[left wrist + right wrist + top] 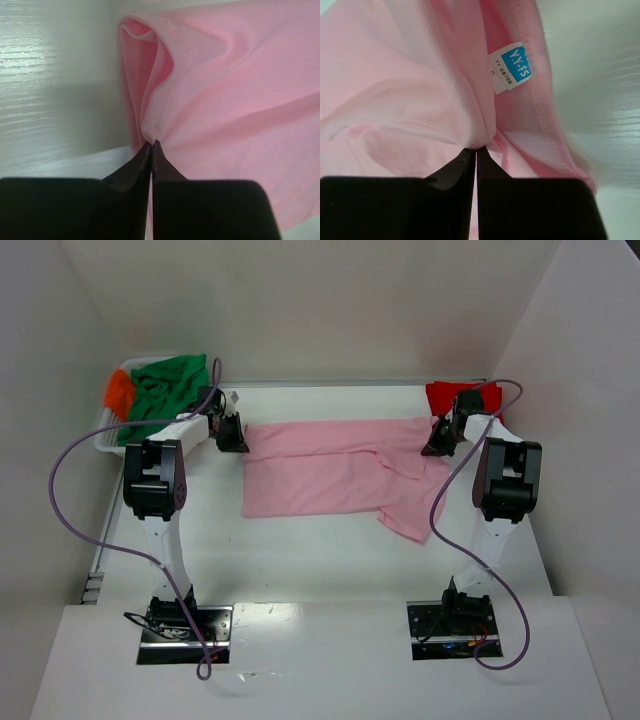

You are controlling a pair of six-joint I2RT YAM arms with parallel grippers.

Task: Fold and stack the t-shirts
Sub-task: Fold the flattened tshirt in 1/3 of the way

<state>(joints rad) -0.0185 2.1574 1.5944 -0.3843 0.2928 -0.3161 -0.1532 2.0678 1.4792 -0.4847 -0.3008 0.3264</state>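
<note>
The light pink t-shirt (330, 470) lies spread across the middle of the table, stretched between both arms. My left gripper (238, 438) is shut on the pink t-shirt's left edge; the left wrist view shows the cloth (235, 90) pinched at my fingertips (152, 145). My right gripper (438, 440) is shut on the shirt's right end; the right wrist view shows pink cloth (410, 95) with a blue-and-white label (512, 67) just above my gripper (476, 149). The green t-shirt (170, 390) and orange t-shirt (120, 392) lie in a basket at back left. The red t-shirt (450, 395) lies at back right.
A white basket (108, 435) stands at the back left corner, holding the green and orange shirts. White walls close in the table at the back and both sides. Purple cables loop beside each arm.
</note>
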